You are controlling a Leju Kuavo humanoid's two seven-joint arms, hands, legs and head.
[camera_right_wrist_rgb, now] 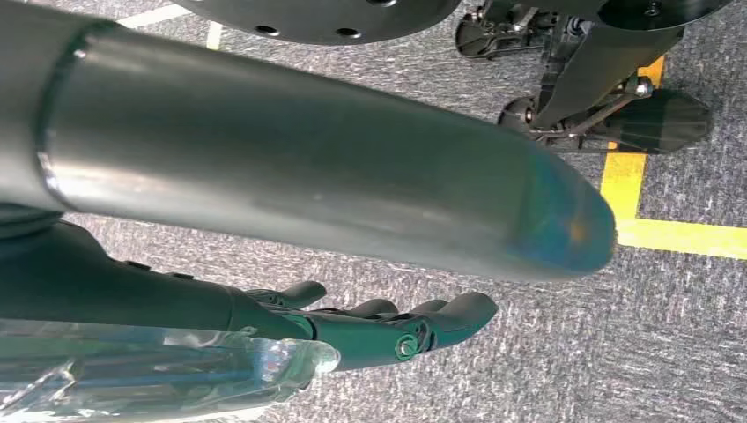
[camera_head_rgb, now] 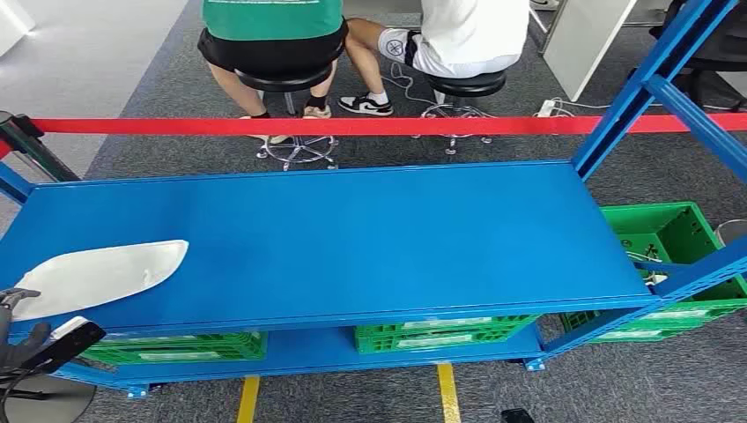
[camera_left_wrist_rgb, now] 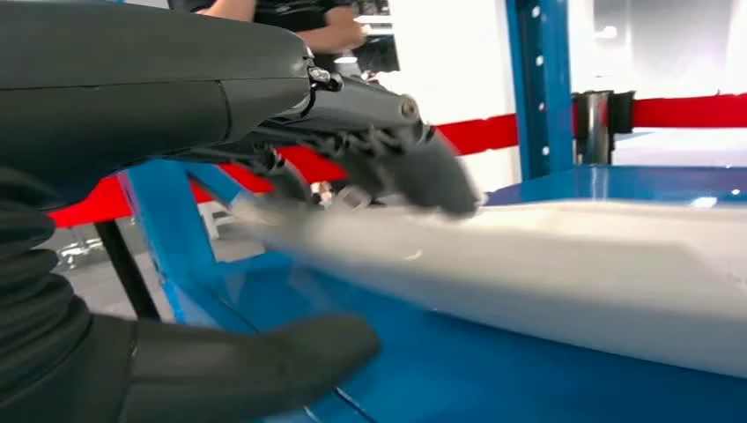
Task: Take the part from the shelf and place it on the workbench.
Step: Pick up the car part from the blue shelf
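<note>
The part (camera_head_rgb: 97, 276) is a flat white, leaf-shaped piece lying at the left end of the blue shelf's top board (camera_head_rgb: 370, 238). My left hand (camera_head_rgb: 31, 339) is at the part's near end, by the shelf's front left corner. In the left wrist view the dark fingers (camera_left_wrist_rgb: 396, 163) reach over the top of the white part (camera_left_wrist_rgb: 564, 264), blurred, while the thumb (camera_left_wrist_rgb: 255, 370) lies below it with a gap between. My right hand (camera_right_wrist_rgb: 396, 330) hangs over the carpet, fingers stretched out and holding nothing.
A red barrier tape (camera_head_rgb: 352, 125) runs behind the shelf, and two people sit on stools (camera_head_rgb: 286, 84) beyond it. Green crates (camera_head_rgb: 440, 333) stand on parts of the lower shelf, with another (camera_head_rgb: 669, 233) at the right. Yellow lines (camera_head_rgb: 447, 392) mark the floor in front.
</note>
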